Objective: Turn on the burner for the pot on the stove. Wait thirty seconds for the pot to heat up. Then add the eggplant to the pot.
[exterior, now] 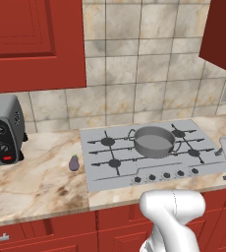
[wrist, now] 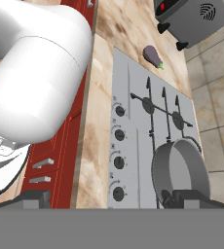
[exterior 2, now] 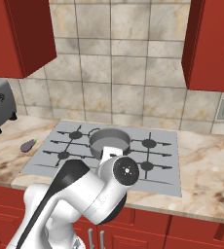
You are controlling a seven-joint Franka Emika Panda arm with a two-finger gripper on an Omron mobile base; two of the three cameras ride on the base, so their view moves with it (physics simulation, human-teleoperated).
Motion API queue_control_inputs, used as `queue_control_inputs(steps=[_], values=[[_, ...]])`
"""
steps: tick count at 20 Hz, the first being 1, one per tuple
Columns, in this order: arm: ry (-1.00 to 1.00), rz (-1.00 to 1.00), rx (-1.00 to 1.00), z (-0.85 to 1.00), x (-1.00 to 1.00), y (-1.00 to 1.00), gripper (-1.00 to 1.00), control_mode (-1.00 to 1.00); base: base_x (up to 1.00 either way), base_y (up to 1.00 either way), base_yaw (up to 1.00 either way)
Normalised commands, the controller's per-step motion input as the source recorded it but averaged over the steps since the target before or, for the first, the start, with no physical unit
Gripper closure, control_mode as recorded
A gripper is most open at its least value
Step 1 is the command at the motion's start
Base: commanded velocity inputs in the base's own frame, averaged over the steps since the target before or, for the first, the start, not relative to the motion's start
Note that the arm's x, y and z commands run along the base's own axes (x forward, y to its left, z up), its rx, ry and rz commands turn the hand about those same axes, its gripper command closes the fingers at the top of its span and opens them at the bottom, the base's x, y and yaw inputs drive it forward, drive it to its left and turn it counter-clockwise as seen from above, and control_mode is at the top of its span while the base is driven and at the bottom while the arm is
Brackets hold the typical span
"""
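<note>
The pot (exterior: pixel 154 141) is a wide, shallow grey metal round w/ small loop handles on its sides, nothing visible inside, sitting on the black star grates toward the back-centre of the stove (exterior: pixel 99 167) — a flat light-grey cooktop set into the marbled counter (exterior: pixel 36 182). In the left base view a row of small dark knobs (exterior: pixel 166 175) runs along the stove's front edge, at about 5 o'clock from the pot. The eggplant (exterior: pixel 74 163) is tiny, dark purple, egg-shaped, w/ a grey-green stem cap; it lies on the counter just beside the stove's left edge, roughly 8 o'clock from the pot, well apart from it. A grey toaster oven (exterior: pixel 4 129) w/ a red button stands further left, at about 10 o'clock from the eggplant. In the hand view the gripper (wrist: pixel 109 197) has its two dark fingertips spread wide apart at the bottom — nothing between them; the pot's rim sits by the right tip, and the knobs run up the frame between the two tips.
</note>
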Motion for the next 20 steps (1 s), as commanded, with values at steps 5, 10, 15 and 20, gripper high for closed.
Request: queue_control_inputs(steps=[5, 10, 15, 20], values=[[0.00, 0.00, 0.00, 0.00, 0.00, 0.00, -1.00, -1.00, 0.00, 0.00, 0.00], [0.00, 0.00, 0.00, 0.00, 0.00, 0.00, -1.00, -1.00, 0.00, 0.00, 0.00], [0.00, 0.00, 0.00, 0.00, 0.00, 0.00, -1.00, -1.00, 0.00, 0.00, 0.00], [0.00, 0.00, 0.00, 0.00, 0.00, 0.00, -1.00, -1.00, 0.00, 0.00, 0.00]])
